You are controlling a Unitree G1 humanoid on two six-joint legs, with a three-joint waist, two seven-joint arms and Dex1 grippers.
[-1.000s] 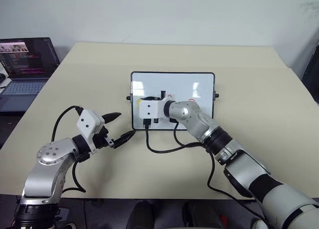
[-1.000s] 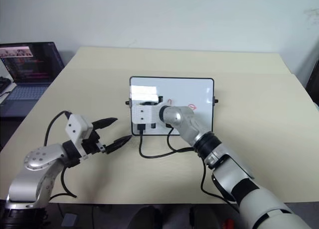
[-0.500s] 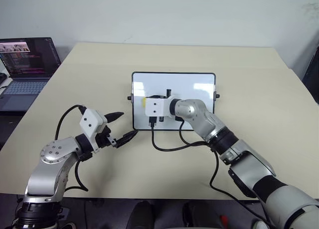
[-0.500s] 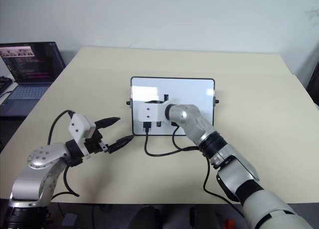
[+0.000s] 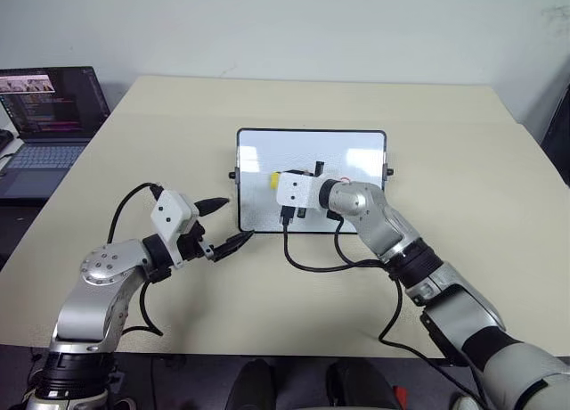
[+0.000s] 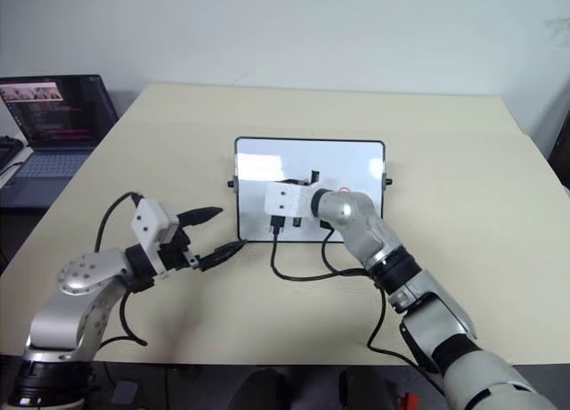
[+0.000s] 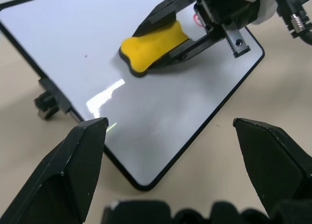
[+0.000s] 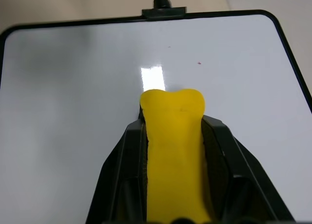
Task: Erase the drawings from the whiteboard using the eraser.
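The whiteboard point(image 5: 352, 156) stands tilted in the middle of the table. My right gripper point(image 8: 174, 124) is shut on the yellow eraser point(image 7: 153, 44), which rests on the board's left-middle area. A small red scribble point(image 7: 197, 20) of the drawings peeks out beside the right gripper's fingers; the arm hides the board beneath it. The board surface around the eraser looks clean. My left gripper point(image 5: 233, 220) stands open with nothing in it, just off the board's near left corner.
An open laptop point(image 5: 49, 116) sits beyond the table's far left corner. A black cable point(image 5: 329, 266) from my right wrist loops over the table in front of the board. The beige tabletop point(image 5: 463, 187) stretches wide on every side of the board.
My right gripper has slid the eraser rightward across the board, from its left edge toward the middle. The left gripper has stayed about where it was.
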